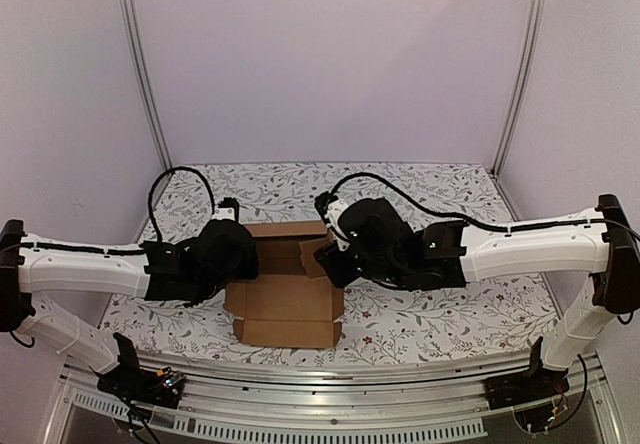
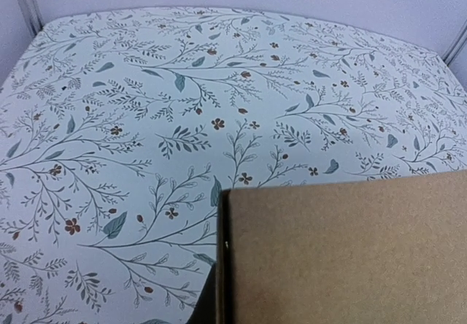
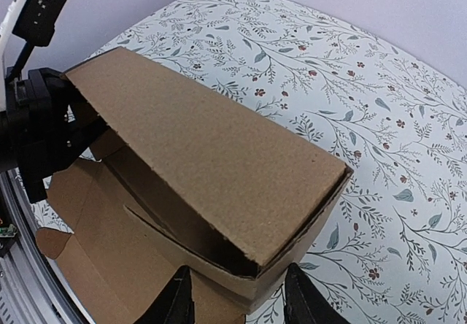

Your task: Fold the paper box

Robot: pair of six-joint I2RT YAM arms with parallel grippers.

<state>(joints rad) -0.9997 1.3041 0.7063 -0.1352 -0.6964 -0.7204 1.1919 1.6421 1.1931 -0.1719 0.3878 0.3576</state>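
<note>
Paper box (image 1: pixel 288 299): half-folded on the tabletop (image 1: pixel 440 309), between my two sets of fingers.
Right fingers (image 3: pixel 182 298): grasping the box's end wall.
Left fingers: clenched at the box's other end, themselves hidden.

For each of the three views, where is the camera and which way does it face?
Top external: above and behind the arm bases, looking down at the table; both arms, left gripper and right gripper at the paper box.
Left wrist: low on the left arm, facing across the tablecloth; cardboard fills the near corner, fingers hidden.
Right wrist: looks down the box's end; its fingertips show.
All views share the box and cloth.
</note>
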